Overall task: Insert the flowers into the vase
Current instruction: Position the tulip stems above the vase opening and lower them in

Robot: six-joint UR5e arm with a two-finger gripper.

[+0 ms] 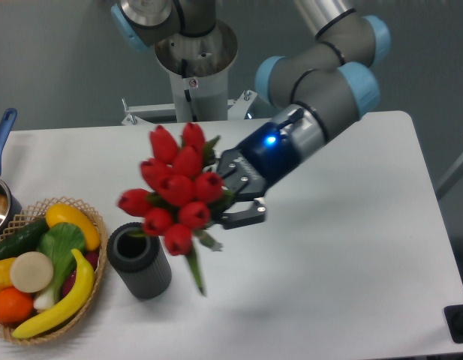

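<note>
Grey arm (321,97), light-blue joint caps

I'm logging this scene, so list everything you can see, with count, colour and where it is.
flowers: one bunch, red buds with green stem, held in the air just right of the vase
vase: one, dark grey, lower left of the table
table: one, white, fills the lower two thirds of the view
basket: one, woven tan, left edge, holding a banana, other fruit and vegetables
pot: one, blue handle, far left, partly cut off
arm: one, grey with light blue joints, reaching in from the top
claw: one, dark, shut on the flowers
</note>
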